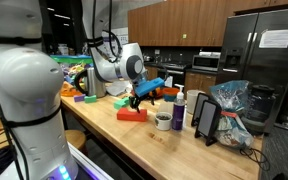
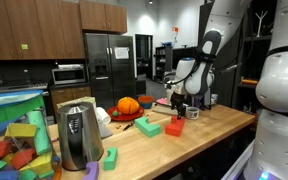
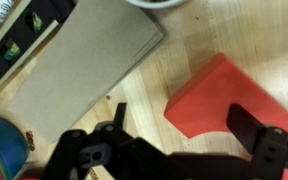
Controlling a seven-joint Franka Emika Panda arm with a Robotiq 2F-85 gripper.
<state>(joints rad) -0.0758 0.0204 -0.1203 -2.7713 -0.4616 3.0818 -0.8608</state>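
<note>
A red block [image 3: 216,95] lies on the wooden counter [image 3: 144,95]. In the wrist view my gripper [image 3: 184,135] is open just above it. The right finger overlaps the block's near corner and the left finger hangs over bare wood. Nothing is held. In both exterior views the gripper [image 1: 139,99] [image 2: 179,108] points down over the red block [image 1: 131,114] [image 2: 173,127]. Whether a finger touches the block I cannot tell.
A grey flat pad [image 3: 79,65] lies beside the block, with a white cup rim [image 3: 154,3] above it. A cup [image 1: 163,121], a bottle [image 1: 179,108], a black stand [image 1: 206,118] and a plastic bag [image 1: 231,108] stand nearby. A green block [image 2: 149,127], a kettle [image 2: 77,137] and an orange pumpkin [image 2: 129,105] sit further along.
</note>
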